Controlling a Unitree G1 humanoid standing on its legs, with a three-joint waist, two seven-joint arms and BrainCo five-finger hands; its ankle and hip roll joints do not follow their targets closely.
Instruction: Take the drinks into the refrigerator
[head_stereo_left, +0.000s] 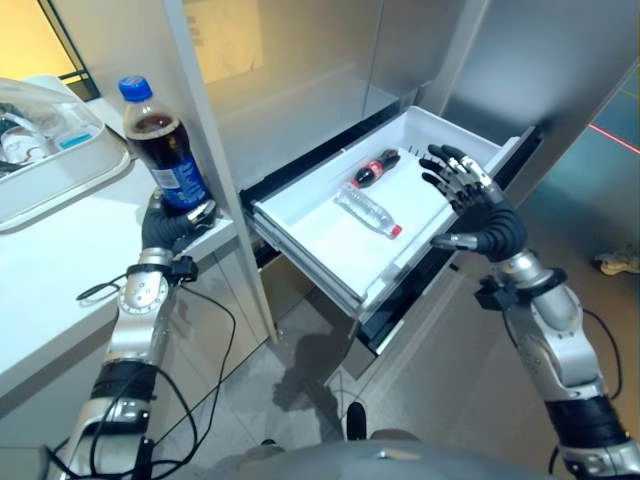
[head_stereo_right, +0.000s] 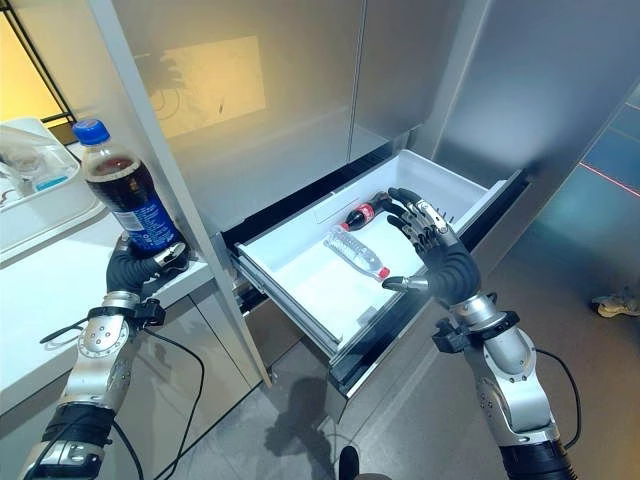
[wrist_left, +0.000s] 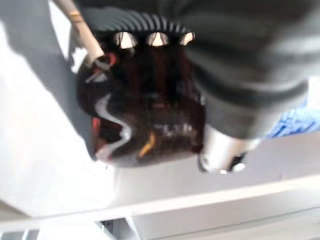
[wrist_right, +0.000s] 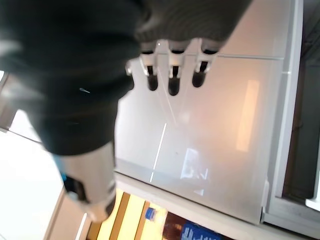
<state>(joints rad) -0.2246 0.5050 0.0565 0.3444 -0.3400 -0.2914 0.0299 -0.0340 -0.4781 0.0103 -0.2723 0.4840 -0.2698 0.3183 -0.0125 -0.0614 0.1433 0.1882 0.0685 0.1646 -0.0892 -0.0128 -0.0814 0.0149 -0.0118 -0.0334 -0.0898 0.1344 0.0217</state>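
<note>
White countertop (head_stereo_left: 60, 270) is running along the left, with a clear plastic tray (head_stereo_left: 60, 165) sitting at its far edge; the tray's contents are too muddled to name. Grey tiled floor (head_stereo_left: 300, 390) is lying below, and tall grey refrigerator panels (head_stereo_right: 300, 90) are filling the back wall.

Left hand (head_stereo_left: 172, 222) is gripping the base of a cola bottle (head_stereo_left: 160, 145) with a blue cap and blue label, holding it upright over the counter's edge, beside the refrigerator's side panel. In the left wrist view the fingers (wrist_left: 156, 40) are curling round the dark bottle; the label is blurring there.

A white refrigerator drawer (head_stereo_left: 300, 235) is standing pulled out at centre. Inside, a clear water bottle (head_stereo_left: 368, 212) with a red cap is lying on its side, and a small dark cola bottle (head_stereo_left: 374, 168) with a red label is lying just behind it, toward the drawer's back.

Right hand (head_stereo_left: 478, 205) is hovering at the drawer's right rim, fingers spread wide and holding nothing, thumb near the rim; whether it is touching, I cannot tell. Something pale on the floor at the far right is being cut off by the frame.
</note>
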